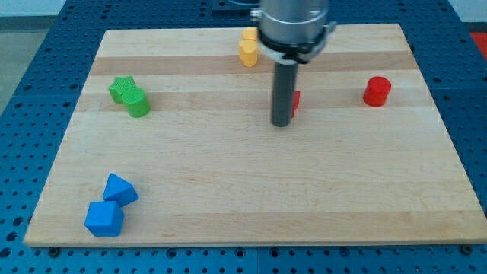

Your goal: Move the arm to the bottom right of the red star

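My rod comes down from the view's top centre and my tip [282, 123] rests on the board near its middle. A red block [296, 101] is mostly hidden behind the rod; only a sliver shows at the rod's right side, so its shape cannot be made out. My tip sits just below and left of that sliver, very close to it. A red cylinder [377, 90] stands further to the view's right.
The wooden board [251, 190] lies on a blue pegged table. Two yellow blocks [248, 47] sit at the top centre, partly behind the arm. A green star [121, 88] and green cylinder [138, 103] touch at the left. A blue cube [104, 219] and blue wedge [119, 189] sit at the bottom left.
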`<state>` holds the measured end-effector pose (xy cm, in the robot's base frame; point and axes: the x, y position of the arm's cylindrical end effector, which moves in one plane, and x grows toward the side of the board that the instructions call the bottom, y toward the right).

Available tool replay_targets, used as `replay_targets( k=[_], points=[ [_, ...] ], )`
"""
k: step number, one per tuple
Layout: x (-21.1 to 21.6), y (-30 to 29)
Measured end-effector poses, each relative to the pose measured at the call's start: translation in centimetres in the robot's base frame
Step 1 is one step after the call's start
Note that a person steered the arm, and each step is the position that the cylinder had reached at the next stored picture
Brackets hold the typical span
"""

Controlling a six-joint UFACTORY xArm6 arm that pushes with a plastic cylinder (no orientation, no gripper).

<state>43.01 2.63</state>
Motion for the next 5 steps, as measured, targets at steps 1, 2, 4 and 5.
replay_targets(
  k=[1,2,4,5],
  points=[
    [-4.2,-3.7],
    [-4.1,-3.5],
    [9.9,3.5],
    [10.2,8.1]
  ],
)
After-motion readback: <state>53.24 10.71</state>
